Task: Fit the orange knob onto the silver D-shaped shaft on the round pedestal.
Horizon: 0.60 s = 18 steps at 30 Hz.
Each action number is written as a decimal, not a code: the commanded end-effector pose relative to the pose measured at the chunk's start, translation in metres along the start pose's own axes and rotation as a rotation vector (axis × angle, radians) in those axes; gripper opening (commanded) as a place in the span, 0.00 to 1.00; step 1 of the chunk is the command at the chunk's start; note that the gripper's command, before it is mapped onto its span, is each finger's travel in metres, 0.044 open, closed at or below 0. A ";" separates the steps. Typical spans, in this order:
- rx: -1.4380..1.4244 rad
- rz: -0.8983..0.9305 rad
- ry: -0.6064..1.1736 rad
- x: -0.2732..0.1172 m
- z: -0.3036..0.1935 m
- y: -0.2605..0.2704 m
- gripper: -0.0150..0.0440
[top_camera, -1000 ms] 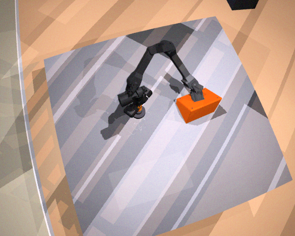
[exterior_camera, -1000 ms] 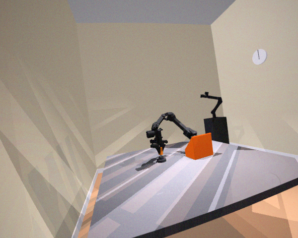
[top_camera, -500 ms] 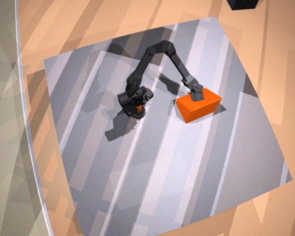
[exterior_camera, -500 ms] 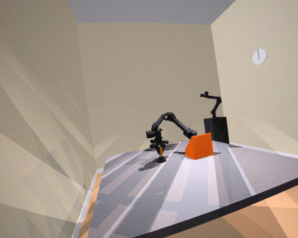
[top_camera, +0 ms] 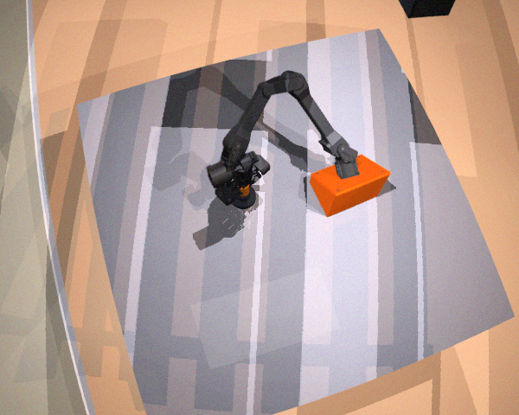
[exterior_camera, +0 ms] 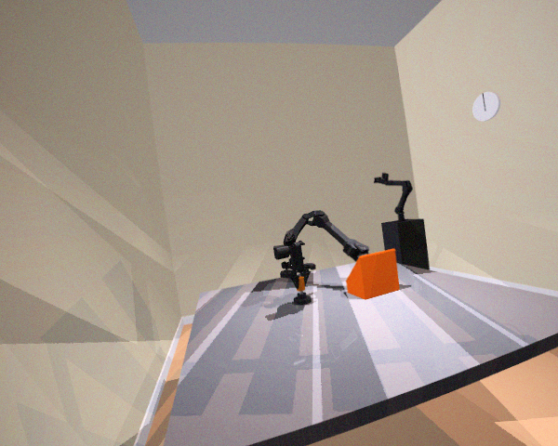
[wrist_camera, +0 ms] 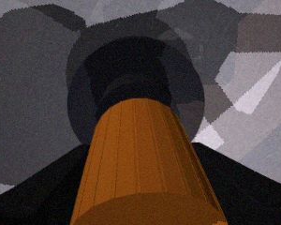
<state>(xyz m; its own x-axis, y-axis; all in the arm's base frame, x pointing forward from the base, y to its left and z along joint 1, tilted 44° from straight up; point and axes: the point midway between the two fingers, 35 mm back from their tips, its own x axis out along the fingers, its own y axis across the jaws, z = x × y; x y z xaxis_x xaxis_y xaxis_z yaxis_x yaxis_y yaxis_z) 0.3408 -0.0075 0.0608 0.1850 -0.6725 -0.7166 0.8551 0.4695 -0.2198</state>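
The orange knob [top_camera: 244, 190] [exterior_camera: 301, 283] [wrist_camera: 138, 155] is upright and held between the fingers of my gripper [top_camera: 243, 189] [exterior_camera: 301, 282] [wrist_camera: 140, 154], which is shut on it. The dark round pedestal [top_camera: 251, 202] [exterior_camera: 302, 300] [wrist_camera: 189, 89] stands on the table directly below the knob. In the wrist view the knob's far end overlaps the pedestal's raised dark centre. The silver shaft is not visible, and the knob's hole and flat side are hidden. I cannot tell whether the knob touches the pedestal or how far it sits over the shaft.
The arm's orange wedge-shaped base block [top_camera: 349, 189] [exterior_camera: 378, 276] stands to the right of the pedestal. The arm arches high between them. A black stand [exterior_camera: 404, 242] with another dark arm [exterior_camera: 403, 199] is beyond the table. Striped light and shadow cross the table top [top_camera: 340, 285] [exterior_camera: 341, 350].
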 end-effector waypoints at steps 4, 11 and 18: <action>0.003 -0.001 -0.003 0.001 0.001 0.000 0.25; 0.003 -0.001 -0.002 -0.004 0.001 0.000 0.25; 0.172 0.000 -0.003 -0.003 0.001 0.001 0.25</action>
<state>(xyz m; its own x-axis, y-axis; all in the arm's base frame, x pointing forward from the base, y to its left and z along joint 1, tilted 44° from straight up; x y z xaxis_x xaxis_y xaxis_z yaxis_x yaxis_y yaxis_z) 0.3409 -0.0055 0.0638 0.1851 -0.6727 -0.7164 0.8907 0.4228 -0.1668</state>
